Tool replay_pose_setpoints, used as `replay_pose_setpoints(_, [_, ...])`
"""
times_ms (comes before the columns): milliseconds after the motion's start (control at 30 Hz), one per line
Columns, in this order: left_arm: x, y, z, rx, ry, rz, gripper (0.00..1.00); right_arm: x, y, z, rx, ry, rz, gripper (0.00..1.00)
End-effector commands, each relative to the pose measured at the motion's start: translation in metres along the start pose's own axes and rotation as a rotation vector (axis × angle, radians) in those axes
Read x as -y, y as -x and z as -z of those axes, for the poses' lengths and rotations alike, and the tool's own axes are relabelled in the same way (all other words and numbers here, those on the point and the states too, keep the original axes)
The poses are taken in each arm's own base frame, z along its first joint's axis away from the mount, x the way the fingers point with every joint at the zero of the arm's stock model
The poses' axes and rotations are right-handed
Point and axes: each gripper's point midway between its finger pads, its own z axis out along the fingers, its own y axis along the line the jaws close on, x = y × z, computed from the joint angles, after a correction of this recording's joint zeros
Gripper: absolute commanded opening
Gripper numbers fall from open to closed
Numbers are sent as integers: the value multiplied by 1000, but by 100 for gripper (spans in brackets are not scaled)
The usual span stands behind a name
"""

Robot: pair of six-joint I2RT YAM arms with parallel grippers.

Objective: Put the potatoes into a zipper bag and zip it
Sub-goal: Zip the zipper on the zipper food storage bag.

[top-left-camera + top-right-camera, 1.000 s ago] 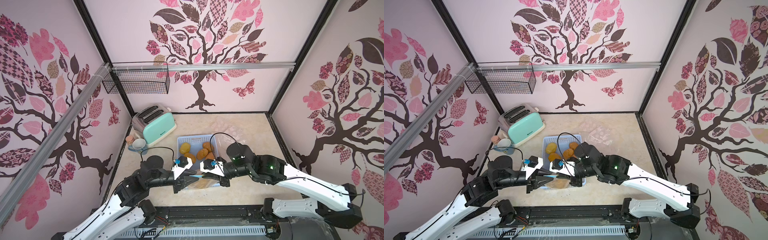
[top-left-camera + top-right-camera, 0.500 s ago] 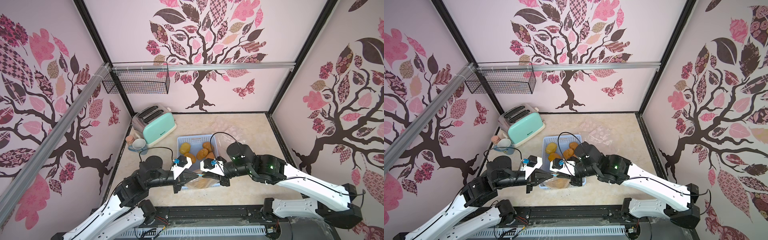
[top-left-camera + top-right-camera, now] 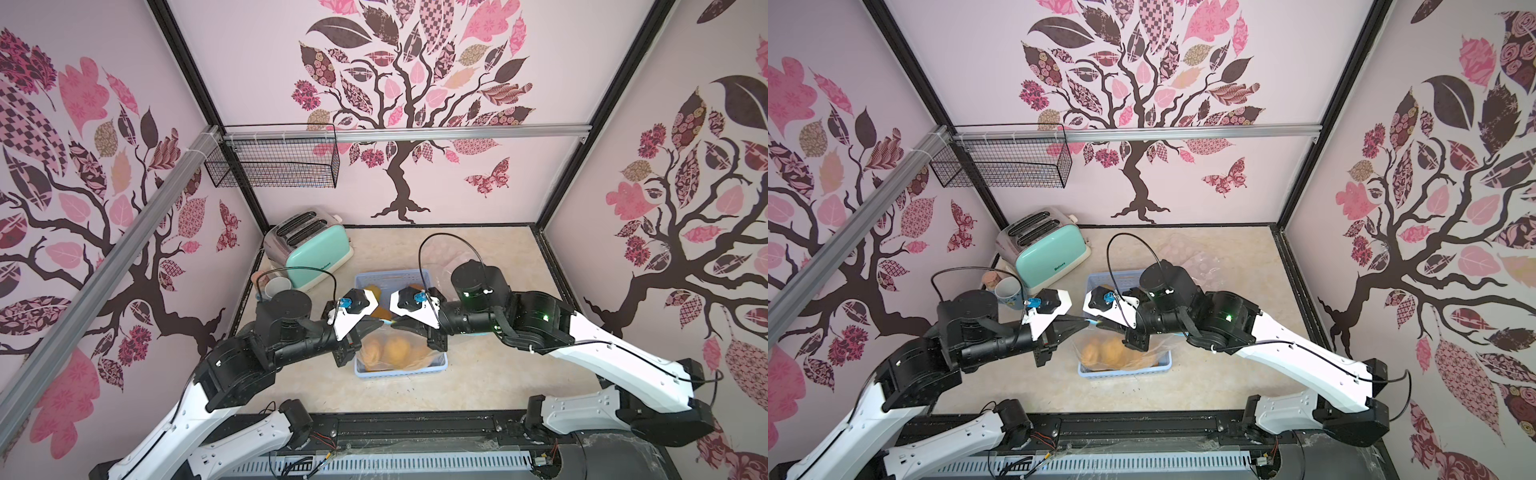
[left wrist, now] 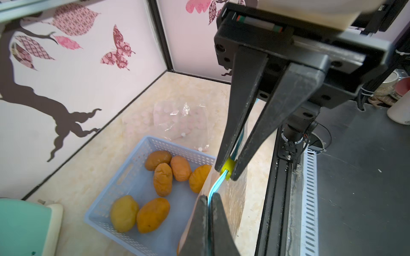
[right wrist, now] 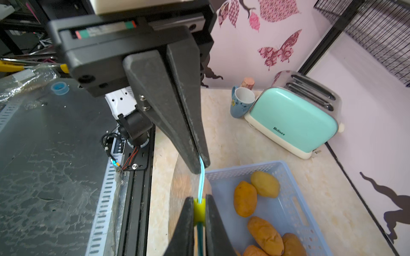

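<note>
Jaws of left gripper [image 4: 209, 196] just pressed together on zip strip [image 4: 218, 184]; a moment back partly spread. Right gripper [image 5: 199, 198] pinching yellow slider [image 5: 199, 210], unchanged. Clear bag [image 3: 422, 355] hangs between them over near end of basket [image 4: 133, 164], a few potatoes [image 3: 392, 349] inside; six more loose in basket. Judgement: strip now anchored, so slider can be drawn along it against that hold. Loose potatoes would stay unbagged.

Beige marble-look tabletop [image 3: 478, 386] is carrying toaster [image 3: 316, 257], mug [image 3: 1007, 291], blue basket [image 3: 399, 370] & spare clear bags [image 3: 1187, 257] at back.
</note>
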Motion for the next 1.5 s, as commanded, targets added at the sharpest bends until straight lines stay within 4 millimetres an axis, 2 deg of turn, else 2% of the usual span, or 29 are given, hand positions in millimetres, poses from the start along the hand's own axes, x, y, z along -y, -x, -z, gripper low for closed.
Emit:
replay_pose_setpoints(0, [-20,-1,28,-47,132,-42,0,-6,-15,4,-85,28,-38,7])
replay_pose_setpoints(367, [-32,-7,62,-77,242,-34,0,-12,-45,24,-155,-3,-47,9])
replay_pose_setpoints(633, [-35,-10,82,-69,291,-36,0,-22,-77,36,-235,4,-69,8])
replay_pose_setpoints(933, [-37,-14,92,-60,323,-47,0,-29,-102,52,-305,1,-82,8])
replay_pose_setpoints(1467, [-37,-17,98,-61,332,-39,0,-36,-122,72,-349,-14,-92,8])
